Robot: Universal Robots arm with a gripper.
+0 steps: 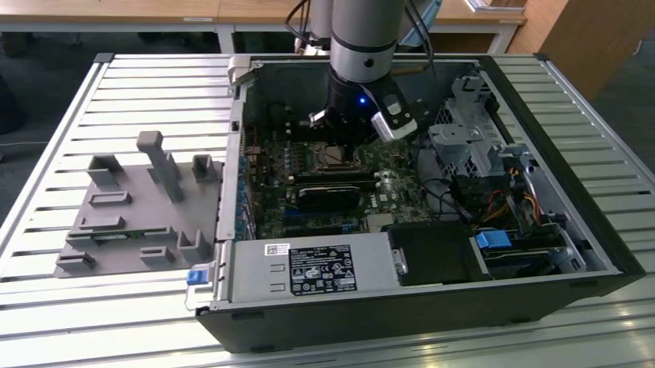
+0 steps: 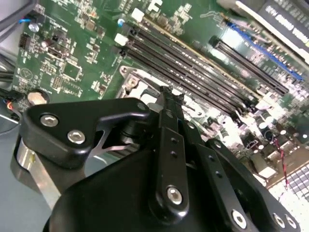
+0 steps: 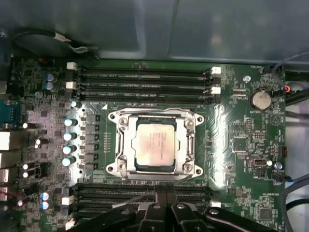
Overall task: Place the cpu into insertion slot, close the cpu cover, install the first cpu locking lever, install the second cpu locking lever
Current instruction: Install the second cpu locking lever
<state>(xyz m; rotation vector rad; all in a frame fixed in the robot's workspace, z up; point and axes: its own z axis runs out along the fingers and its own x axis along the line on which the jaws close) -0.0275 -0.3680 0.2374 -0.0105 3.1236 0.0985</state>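
Already the cpu sits in the insertion slot; tool closed, empty.

From my remote seat, the arm hangs down into the open PC case, hovering right above the insertion slot on the green board. A grey parts holder sits off to the exterior view's left on the slatted table.

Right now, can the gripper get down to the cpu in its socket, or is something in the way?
Probably yes. The gripper hangs over the motherboard beside the cpu, which lies face-up in the insertion slot with nothing over it.
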